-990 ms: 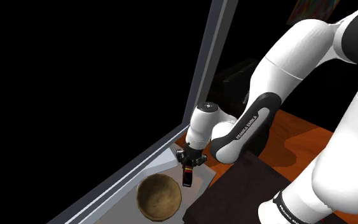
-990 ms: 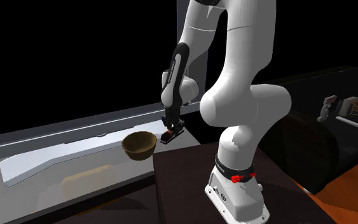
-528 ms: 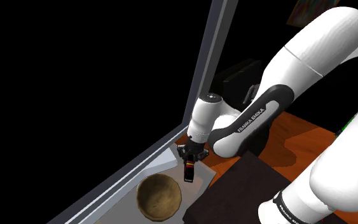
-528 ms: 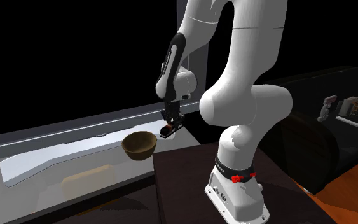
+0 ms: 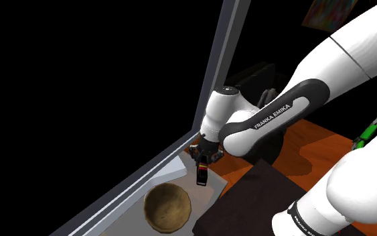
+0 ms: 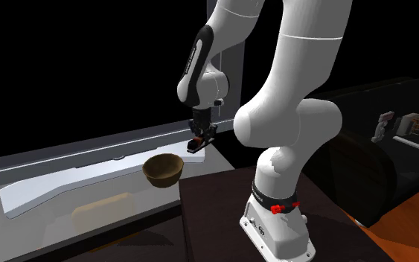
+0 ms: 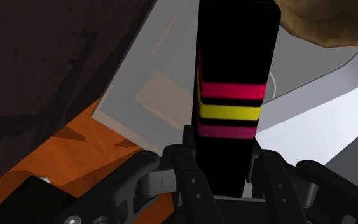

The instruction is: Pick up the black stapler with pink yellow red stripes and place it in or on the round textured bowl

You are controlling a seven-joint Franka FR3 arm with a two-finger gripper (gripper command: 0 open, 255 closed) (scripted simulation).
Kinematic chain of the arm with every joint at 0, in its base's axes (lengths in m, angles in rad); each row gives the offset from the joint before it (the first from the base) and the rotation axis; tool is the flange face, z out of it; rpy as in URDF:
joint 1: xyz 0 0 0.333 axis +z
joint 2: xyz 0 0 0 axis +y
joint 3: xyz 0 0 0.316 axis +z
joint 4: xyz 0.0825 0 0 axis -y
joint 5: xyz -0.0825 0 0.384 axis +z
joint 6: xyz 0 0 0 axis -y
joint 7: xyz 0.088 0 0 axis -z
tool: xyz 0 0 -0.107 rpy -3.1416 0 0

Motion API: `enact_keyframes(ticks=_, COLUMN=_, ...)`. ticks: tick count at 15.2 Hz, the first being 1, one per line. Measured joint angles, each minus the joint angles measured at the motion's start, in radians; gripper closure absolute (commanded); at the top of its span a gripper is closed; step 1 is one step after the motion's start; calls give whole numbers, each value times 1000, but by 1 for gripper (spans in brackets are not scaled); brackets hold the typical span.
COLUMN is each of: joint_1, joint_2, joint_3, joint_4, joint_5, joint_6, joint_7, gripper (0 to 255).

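stapler (image 5: pixel 202 175) lifted higher since earlier | jaws clamped on it | one stapler, one bowl (image 5: pixel 169 207)

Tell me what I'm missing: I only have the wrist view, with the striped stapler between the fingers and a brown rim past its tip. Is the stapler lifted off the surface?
Observer: Yes. In the second exterior view the stapler hangs from the gripper in the air, above the grey counter.
Operator: Where is the bowl from there?
Observer: The brown bowl stands lower, toward that view's left of the stapler. The stapler looks to be beside it, not over it.
Operator: Is the bowl upright?
Observer: Yes. The shoulder view looks down into its open mouth.
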Motion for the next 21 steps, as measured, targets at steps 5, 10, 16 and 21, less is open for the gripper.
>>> enact_keyframes(ticks=5, joint_1=44, joint_2=-9, joint_3=51, joint_4=24, joint_5=16, joint_6=-34, joint_7=80, gripper=255)
enact_keyframes(ticks=10, joint_1=99, joint_2=79, joint_3=137, joint_4=100, joint_5=-64, joint_6=-35, joint_7=290, gripper=255)
enact_keyframes(ticks=16, joint_1=179, joint_2=195, joint_3=184, joint_4=220, joint_5=-188, joint_6=-68, joint_7=522, gripper=255)
enact_keyframes(ticks=21, joint_1=210, joint_2=276, joint_3=148, joint_4=231, joint_5=-293, joint_6=-18, joint_7=613, gripper=255)
